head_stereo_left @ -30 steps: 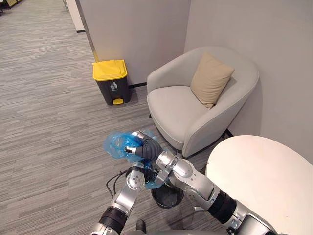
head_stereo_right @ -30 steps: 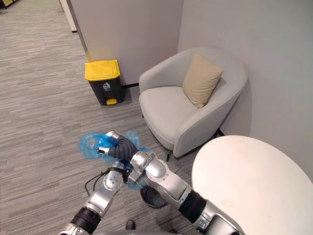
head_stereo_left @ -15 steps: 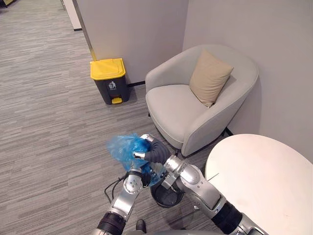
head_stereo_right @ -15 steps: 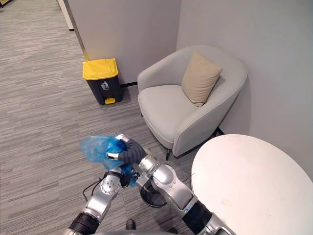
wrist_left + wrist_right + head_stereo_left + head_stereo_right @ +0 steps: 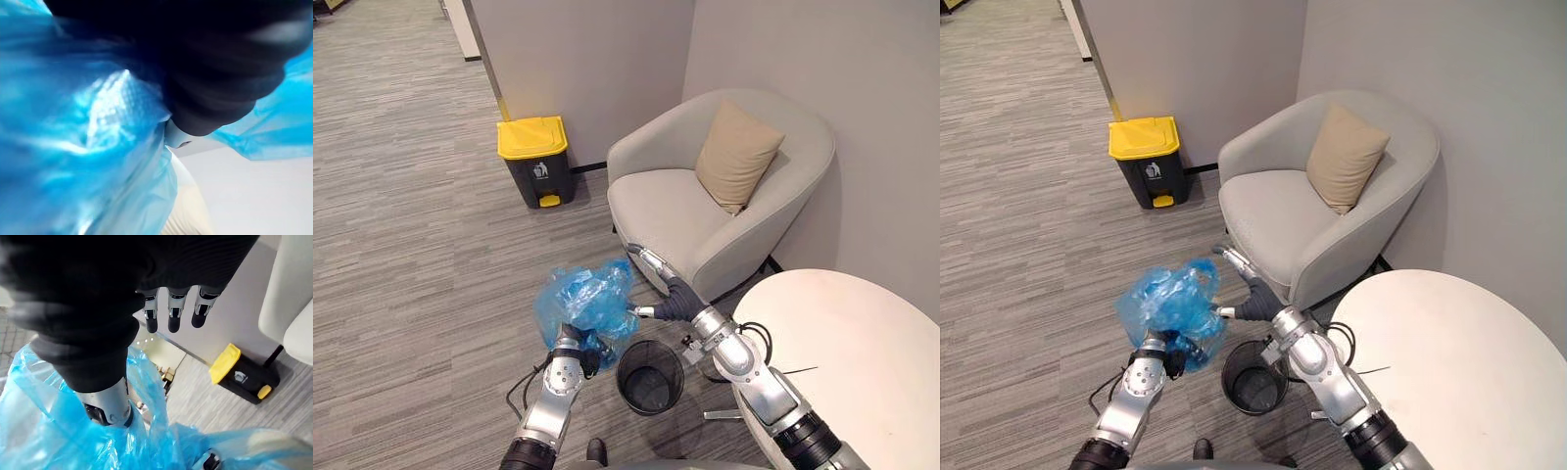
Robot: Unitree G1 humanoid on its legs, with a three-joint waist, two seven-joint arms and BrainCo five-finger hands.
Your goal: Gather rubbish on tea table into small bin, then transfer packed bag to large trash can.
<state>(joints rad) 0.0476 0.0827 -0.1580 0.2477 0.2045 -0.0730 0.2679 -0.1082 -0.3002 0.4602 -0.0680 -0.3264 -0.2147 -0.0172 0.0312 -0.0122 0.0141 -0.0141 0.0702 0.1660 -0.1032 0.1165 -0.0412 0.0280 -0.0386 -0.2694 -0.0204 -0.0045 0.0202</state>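
By armchair point(image 5: 677, 208), blue bag point(image 5: 587, 302) hides left robot hand's point(image 5: 570, 356) grip; right robot hand point(image 5: 672, 297) spread.

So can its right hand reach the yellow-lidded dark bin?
Probably not: the right hand hangs open by the blue plastic bag, and the yellow-lidded dark bin stands far off across the carpet.

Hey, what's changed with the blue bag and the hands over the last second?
The right hand has let go of the blue bag and drawn back toward the armchair, fingers now straight. The bag has spread out above the left hand, beside the small black bin. Bin, armchair and yellow-lidded trash can stayed put.
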